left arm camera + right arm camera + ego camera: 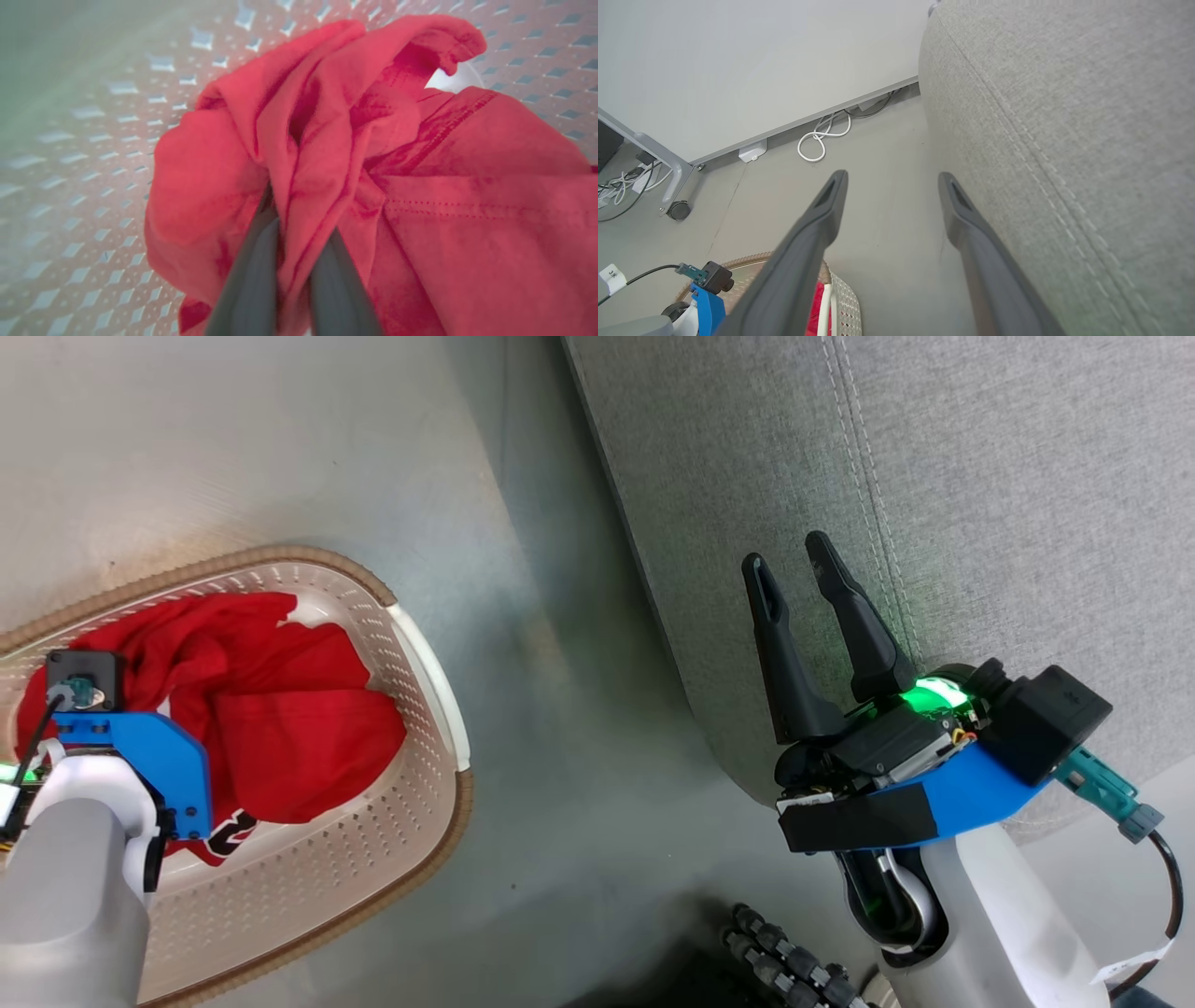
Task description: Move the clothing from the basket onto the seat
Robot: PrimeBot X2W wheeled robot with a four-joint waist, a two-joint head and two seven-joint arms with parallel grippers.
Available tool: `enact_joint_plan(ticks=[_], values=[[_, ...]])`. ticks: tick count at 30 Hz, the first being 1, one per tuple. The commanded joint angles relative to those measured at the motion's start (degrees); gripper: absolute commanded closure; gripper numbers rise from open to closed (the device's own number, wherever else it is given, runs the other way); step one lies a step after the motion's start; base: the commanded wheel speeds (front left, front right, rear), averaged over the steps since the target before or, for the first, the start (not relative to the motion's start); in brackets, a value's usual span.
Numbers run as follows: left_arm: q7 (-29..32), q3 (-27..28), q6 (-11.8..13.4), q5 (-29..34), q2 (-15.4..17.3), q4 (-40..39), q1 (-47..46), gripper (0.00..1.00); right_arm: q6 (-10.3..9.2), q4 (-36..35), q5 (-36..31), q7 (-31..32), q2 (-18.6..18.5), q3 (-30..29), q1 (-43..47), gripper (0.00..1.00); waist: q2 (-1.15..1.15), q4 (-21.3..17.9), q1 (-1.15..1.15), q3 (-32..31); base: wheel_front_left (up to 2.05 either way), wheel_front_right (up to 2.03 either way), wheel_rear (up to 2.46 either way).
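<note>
Reading what little writing there is: a black-and-white print shows on the clothing (280,709) at its lower edge in the head view, but too little of it is uncovered to make out. In the right wrist view a small white tag (612,275) on a black cable bears a "3" and a second mark that is too small to read.

The clothing lies bunched inside the basket (439,840), which stands on the grey floor (560,709), well apart from the seat (980,476). In the left wrist view the left gripper (299,219) is down in the basket. Its two dark fingers (252,280) are drawn close together, pinching a raised fold of the red cloth between them. The rest of the cloth spreads to either side of the fingers and up past their tips, with a stitched hem running off to the right. The basket's perforated wall (93,140) curves around behind it.

The right gripper (787,555) is near the seat's rounded front edge, with nothing between its spread fingers. In the right wrist view those fingers (803,252) point along the seat's side (1064,140), with its stitched seam to their right. A strip of red cloth (816,303) and basket rim (840,289) lie low beside the left finger. A green light (938,691) glows on the right wrist.
</note>
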Motion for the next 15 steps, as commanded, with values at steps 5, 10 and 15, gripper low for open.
enact_joint_plan(ticks=[5, 10, 15], values=[[-2.3, -0.6, -1.1, -1.0, -2.0, 2.8, -2.3, 1.0, 0.01, 0.6, -1.1, 0.0, 0.0, -0.9, -0.9, 0.0, 0.0, 1.8, 0.0, -2.5, 0.0, 0.0, 0.0], [-4.8, -1.6, -2.4, -1.8, -5.5, 6.4, -3.2, 1.0, 0.01, 1.6, -3.5, 0.0, -0.1, -1.6, -0.7, 0.0, 0.0, 5.3, 0.0, -7.0, 0.0, 0.0, 0.0], [-7.5, -3.2, -4.8, -2.7, -9.5, 10.3, -3.3, 1.0, 0.01, 3.8, -6.3, 0.0, -0.1, -2.5, -0.1, 0.0, 0.0, 9.8, 0.0, -13.1, 0.0, 0.0, 0.0]])
